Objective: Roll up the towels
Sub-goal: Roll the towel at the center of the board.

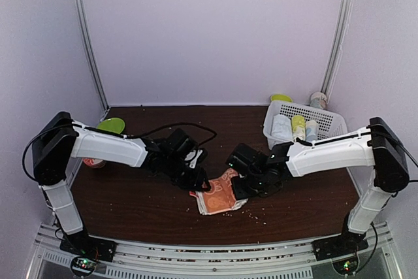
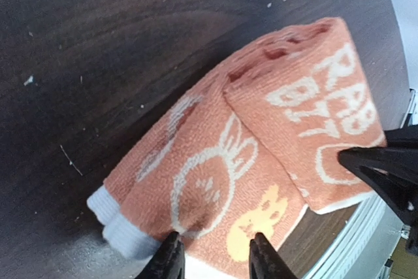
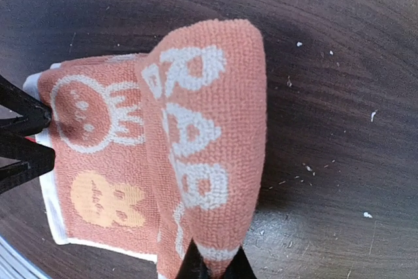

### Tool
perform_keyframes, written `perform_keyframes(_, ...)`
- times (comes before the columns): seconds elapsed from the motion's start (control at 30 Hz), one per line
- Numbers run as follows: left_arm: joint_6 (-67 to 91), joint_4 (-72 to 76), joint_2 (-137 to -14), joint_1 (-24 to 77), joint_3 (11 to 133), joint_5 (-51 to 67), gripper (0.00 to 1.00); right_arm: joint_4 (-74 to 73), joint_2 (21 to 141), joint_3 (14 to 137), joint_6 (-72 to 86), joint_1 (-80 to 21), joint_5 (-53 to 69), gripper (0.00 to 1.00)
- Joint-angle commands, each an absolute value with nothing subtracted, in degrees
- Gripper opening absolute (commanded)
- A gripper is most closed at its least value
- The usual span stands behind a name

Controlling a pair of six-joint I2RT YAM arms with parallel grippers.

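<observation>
**Right claw [image 3: 215, 267] clamped on orange towel [image 3: 196, 148]**

We see it pinching the end of the fold that lies doubled over the flat part; left claw [image 2: 212, 261] is released, fingers [image 2: 168, 259] astride one edge of the towel, gripping nothing; the towel lies on the dark worktop [image 1: 130, 207], near its front edge, between both arms; a white basket [image 1: 333, 122] sits at the far right, well apart.

High rear overview; wrist close-ups sharing towel [image 2: 261, 135]
</observation>
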State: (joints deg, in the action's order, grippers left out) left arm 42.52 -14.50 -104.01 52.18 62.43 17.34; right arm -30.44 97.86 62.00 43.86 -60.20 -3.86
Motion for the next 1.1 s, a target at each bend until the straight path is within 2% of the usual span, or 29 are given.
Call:
perform_keyframes(0.0, 42.39, -11.67, -106.6, 52.27, 61.71, 17.13, 0.34, -37.82, 101.39, 67.43, 44.43, -62.12, -11.28, 0.0)
perform_keyframes(0.37, 43.42, -8.79, -107.73, 52.47, 58.62, 18.06, 0.24, -39.11, 105.51, 73.84, 46.52, -64.86, -12.69, 0.0)
perform_keyframes(0.6, 43.42, -8.66, -107.75, 52.47, 58.34, 17.95, 0.21, -34.45, 104.03, 72.38, 47.32, -65.13, -9.49, 0.16)
perform_keyframes(1.07, 43.77, -8.17, -107.59, 52.47, 57.56, 18.19, 0.17, -25.26, 102.76, 69.23, 48.16, -65.15, -3.21, 0.24)
